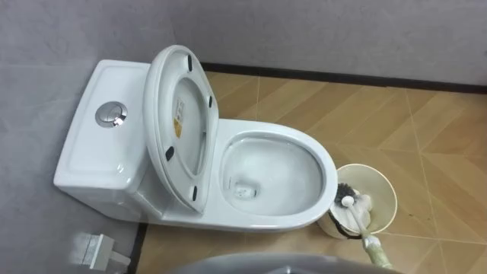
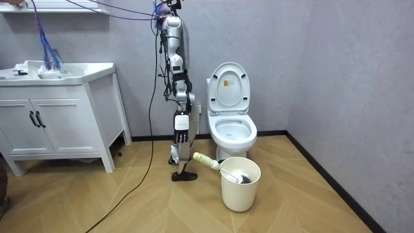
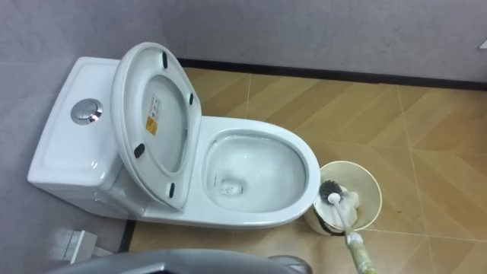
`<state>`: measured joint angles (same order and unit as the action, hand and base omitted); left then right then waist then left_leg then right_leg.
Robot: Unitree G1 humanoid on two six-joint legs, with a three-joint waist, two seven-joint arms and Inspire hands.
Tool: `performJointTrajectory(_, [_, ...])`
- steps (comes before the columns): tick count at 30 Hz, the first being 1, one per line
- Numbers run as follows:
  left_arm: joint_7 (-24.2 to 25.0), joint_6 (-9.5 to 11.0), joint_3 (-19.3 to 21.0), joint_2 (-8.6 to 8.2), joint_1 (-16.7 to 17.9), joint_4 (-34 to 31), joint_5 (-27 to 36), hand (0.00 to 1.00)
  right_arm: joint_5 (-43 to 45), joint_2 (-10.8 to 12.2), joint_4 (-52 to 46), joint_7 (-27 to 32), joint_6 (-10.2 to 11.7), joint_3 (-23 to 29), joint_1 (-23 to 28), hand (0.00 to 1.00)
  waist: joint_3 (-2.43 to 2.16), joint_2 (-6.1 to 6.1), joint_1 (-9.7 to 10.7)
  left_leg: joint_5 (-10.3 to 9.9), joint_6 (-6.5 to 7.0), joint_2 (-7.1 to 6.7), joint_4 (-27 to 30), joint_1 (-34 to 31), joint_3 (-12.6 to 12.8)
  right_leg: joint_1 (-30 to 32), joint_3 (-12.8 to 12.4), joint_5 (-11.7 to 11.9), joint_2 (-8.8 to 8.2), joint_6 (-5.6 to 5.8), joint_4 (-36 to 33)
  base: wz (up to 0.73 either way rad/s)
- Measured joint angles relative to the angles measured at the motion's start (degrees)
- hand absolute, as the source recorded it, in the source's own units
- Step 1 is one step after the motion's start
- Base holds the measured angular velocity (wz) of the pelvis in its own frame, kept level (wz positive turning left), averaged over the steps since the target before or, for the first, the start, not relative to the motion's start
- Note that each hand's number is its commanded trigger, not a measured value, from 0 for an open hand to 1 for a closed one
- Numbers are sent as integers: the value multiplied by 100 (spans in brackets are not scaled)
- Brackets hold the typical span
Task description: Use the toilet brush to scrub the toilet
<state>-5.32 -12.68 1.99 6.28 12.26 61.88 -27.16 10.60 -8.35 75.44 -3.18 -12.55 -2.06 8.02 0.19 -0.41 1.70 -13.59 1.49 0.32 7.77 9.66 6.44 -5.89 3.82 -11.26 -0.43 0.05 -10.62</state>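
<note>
While brush (image 1: 351,205) sat head-down in bucket (image 1: 384,189), low beside my right hand (image 2: 183,133), could not tell if hand held handle (image 1: 373,247). Step was getting brush. Next move needed: lift out, carry to toilet bowl (image 1: 323,171).

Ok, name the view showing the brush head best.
Right eye view: the brush head stands out dark inside the bucket. Left eye view shows less of its bristles; room view sees it from afar.

White toilet (image 1: 323,164) showing a yellow sticker (image 1: 180,119), cream bucket (image 1: 386,196), dark-bristled brush (image 1: 358,221), tan herringbone floor (image 1: 365,114), grey wall (image 1: 304,30)
</note>
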Motion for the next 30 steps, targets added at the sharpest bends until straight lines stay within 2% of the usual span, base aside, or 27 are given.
performJointTrajectory(9, [182,17,-110,26,-68,4,13,0,67,-24,-63,25,71,-15,-45,0,3,-16,-36,0,0,0,-1,11,15,-7,-31,0,4,0,-3,0])
performJointTrajectory(11, [184,14,-89,20,-43,5,25,0,11,-23,-175,186,83,154,-53,0,4,-16,-52,0,0,7,-4,32,56,-10,-57,0,10,0,-6,-6])
performJointTrajectory(15, [177,17,-89,24,-48,5,42,0,-188,-21,-205,496,179,164,-89,0,7,-27,-47,0,-1,12,-7,51,77,-15,-64,0,17,0,0,-2])
performJointTrajectory(21, [86,101,-102,25,-72,1,59,0,-414,-15,-416,1067,401,346,-119,0,7,-22,-29,0,-1,12,-2,-1,79,16,-46,0,14,0,4,0])
performJointTrajectory(24, [86,184,-99,33,-110,-13,49,0,-564,-16,-825,1307,556,481,-116,0,6,-18,-18,0,-1,15,3,-73,85,101,-50,1,18,0,2,0])
performJointTrajectory(28, [33,368,-92,55,-116,-190,50,0,-831,-5,-1200,1617,963,572,-136,0,-6,-29,-46,3,-3,19,10,-136,95,195,-51,8,24,-6,0,0])
performJointTrajectory(30, [-68,469,-96,75,-103,-219,65,0,-881,-5,-1301,1754,1063,570,-138,0,-13,-32,-52,4,-3,19,10,-139,123,197,-62,8,25,-6,6,-2])
